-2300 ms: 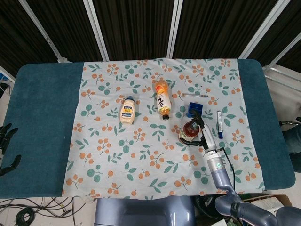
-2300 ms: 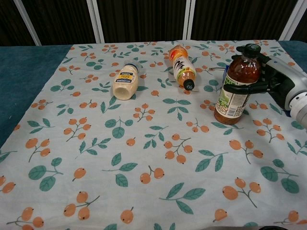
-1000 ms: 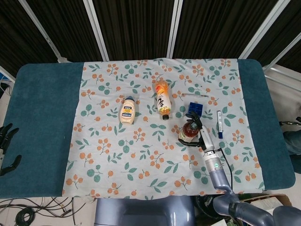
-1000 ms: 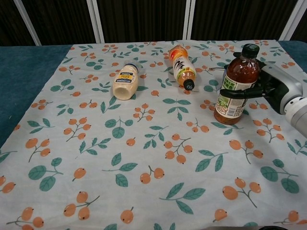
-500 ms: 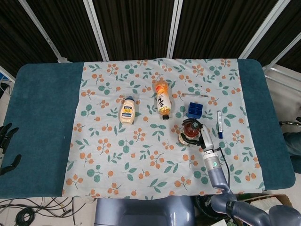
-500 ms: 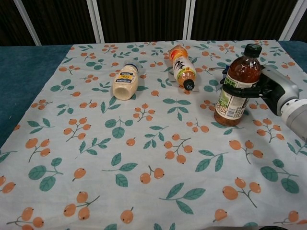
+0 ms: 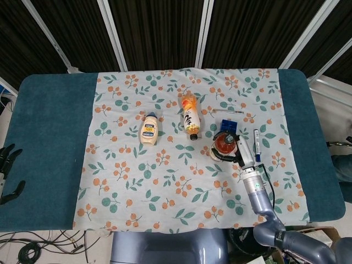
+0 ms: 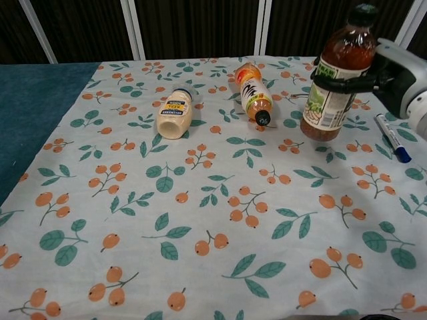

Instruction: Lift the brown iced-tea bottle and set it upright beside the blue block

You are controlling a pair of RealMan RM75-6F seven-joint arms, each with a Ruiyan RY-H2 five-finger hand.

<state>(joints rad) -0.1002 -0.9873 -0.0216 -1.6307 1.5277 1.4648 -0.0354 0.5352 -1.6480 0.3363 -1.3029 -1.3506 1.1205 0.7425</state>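
The brown iced-tea bottle [image 8: 337, 70] hangs upright, clear of the floral cloth, with its dark cap near the top edge of the chest view. My right hand [image 8: 393, 75] grips it around the middle from the right. In the head view the bottle [image 7: 224, 144] shows from above, with the right hand [image 7: 242, 152] beside it. It covers the near part of the blue block [image 7: 229, 126], which lies just behind it. The chest view hides the block behind the bottle. My left hand [image 7: 6, 171] rests off the table's left edge, fingers apart, holding nothing.
A mayonnaise bottle [image 7: 149, 130] and an orange drink bottle [image 7: 190, 114] lie on their sides on the floral cloth [image 7: 137, 181], left of the block. A blue-capped pen [image 7: 257, 144] lies right of the bottle, and a thin stick [image 7: 228, 111] lies behind the block.
The right hand has lifted the iced-tea bottle off the cloth and carried it up and slightly back toward the blue block. The left hand has not moved.
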